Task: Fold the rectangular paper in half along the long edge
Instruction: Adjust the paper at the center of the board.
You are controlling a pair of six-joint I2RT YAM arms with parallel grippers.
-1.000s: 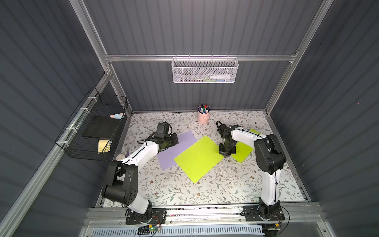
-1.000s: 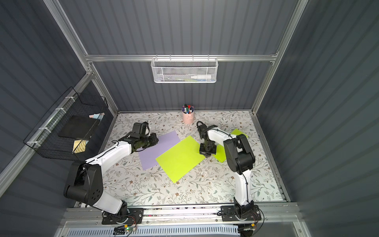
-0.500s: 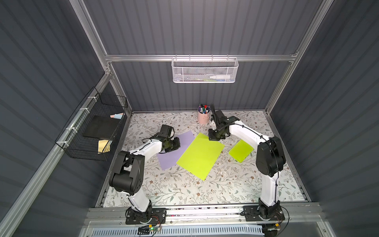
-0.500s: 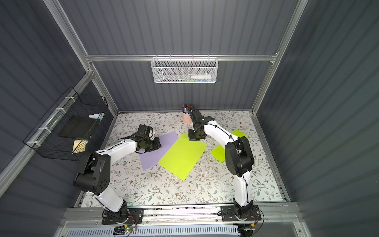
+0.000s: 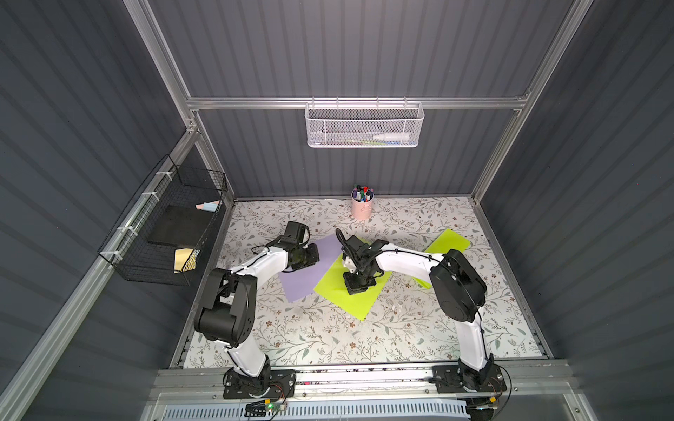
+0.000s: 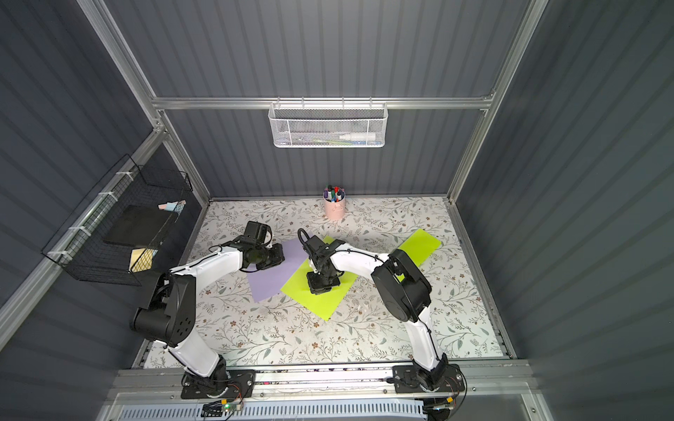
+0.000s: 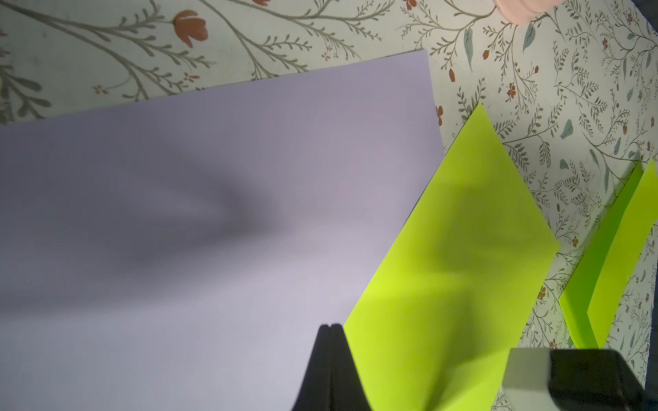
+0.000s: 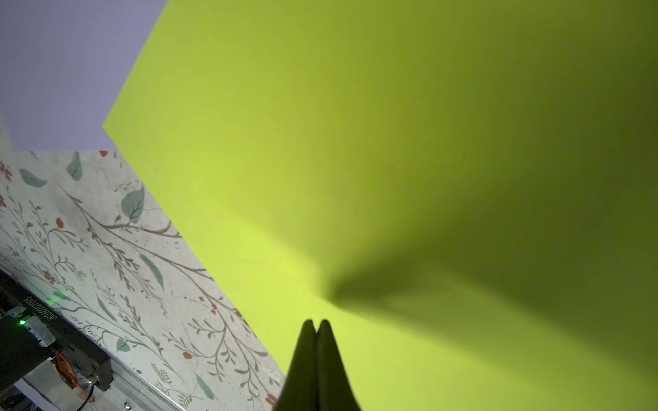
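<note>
Paper, the green sheet (image 5: pixel 359 304), looks light, limp and slippery, best lifted at a corner; left claw (image 7: pixel 331 325) and right claw (image 8: pixel 316 322) sit pressed together, empty.

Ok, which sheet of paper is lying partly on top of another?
The large lime-green sheet: its edge overlaps the purple sheet, while the smaller green piece lies apart from both.

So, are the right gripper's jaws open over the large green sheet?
No, the right gripper is shut, nothing between its jaws, above the large green sheet.
</note>
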